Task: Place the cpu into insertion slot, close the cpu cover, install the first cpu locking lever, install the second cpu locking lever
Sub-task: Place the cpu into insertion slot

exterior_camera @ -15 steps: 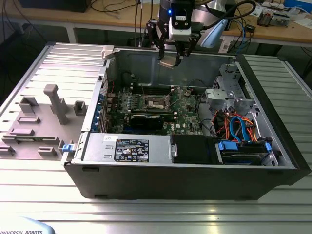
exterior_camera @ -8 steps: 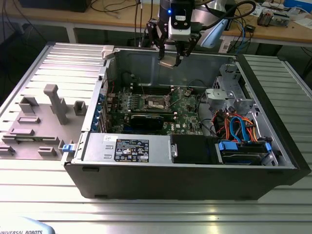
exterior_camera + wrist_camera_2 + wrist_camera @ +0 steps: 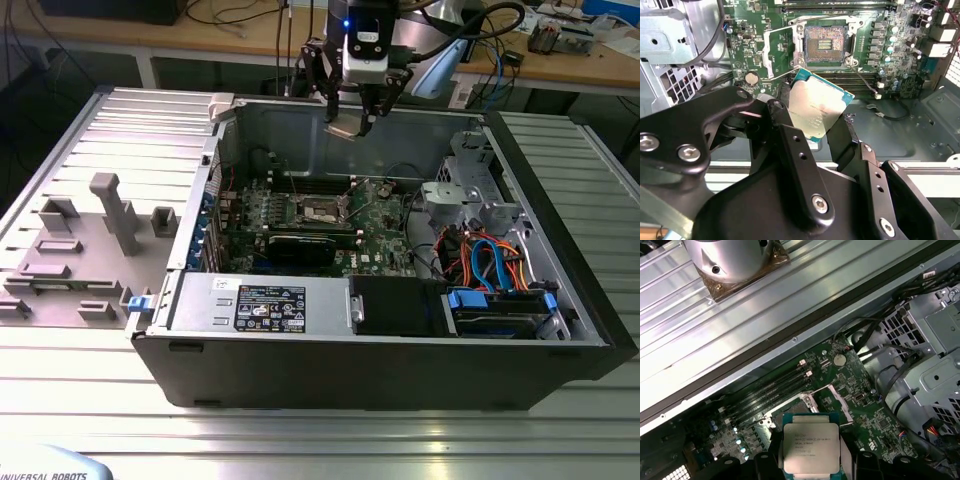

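1. The cpu [image 3: 817, 112] is a thin, stiff, light square chip. Treat it as fragile: its underside contacts and the socket's pins would likely not forgive a knock or a slip.
2. Hold it by two opposite edges, as it is held here. The gripper [image 3: 812, 122] is clamped on the chip's sides, and both flat faces are left untouched.
3. You'll see a silvery-grey metal top with faint print, framed by a narrow green border.
4. It hangs in the air over the open computer case [image 3: 400, 375], tilted in the second wrist view and well above the green board [image 3: 880, 75].
5. Below it, the insertion slot [image 3: 826, 42] lies bare with a dark centre. The cpu cover [image 3: 776, 55] is swung open beside it.
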You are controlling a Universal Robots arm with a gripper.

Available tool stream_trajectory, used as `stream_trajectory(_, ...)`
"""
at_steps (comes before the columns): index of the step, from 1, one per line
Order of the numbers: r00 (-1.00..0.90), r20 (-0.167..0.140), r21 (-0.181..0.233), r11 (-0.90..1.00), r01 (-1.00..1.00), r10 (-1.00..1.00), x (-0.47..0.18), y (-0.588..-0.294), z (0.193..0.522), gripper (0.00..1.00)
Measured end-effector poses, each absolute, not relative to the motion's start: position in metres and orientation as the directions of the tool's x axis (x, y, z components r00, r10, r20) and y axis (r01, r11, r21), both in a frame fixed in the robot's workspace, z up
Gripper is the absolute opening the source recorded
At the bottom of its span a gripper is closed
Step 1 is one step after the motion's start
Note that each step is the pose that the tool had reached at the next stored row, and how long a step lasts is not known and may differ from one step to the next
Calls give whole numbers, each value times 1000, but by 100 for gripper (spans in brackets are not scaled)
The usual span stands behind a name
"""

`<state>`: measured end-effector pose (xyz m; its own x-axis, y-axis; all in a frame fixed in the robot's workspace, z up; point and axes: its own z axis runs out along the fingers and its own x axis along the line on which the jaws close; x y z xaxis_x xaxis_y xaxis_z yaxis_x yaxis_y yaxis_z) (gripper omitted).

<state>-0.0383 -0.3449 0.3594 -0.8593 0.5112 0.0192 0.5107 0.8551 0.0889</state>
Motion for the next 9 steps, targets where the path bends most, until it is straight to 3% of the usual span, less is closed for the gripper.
stream_trajectory(9,-829,19,89,825,558,558,-41,-345,359,54)
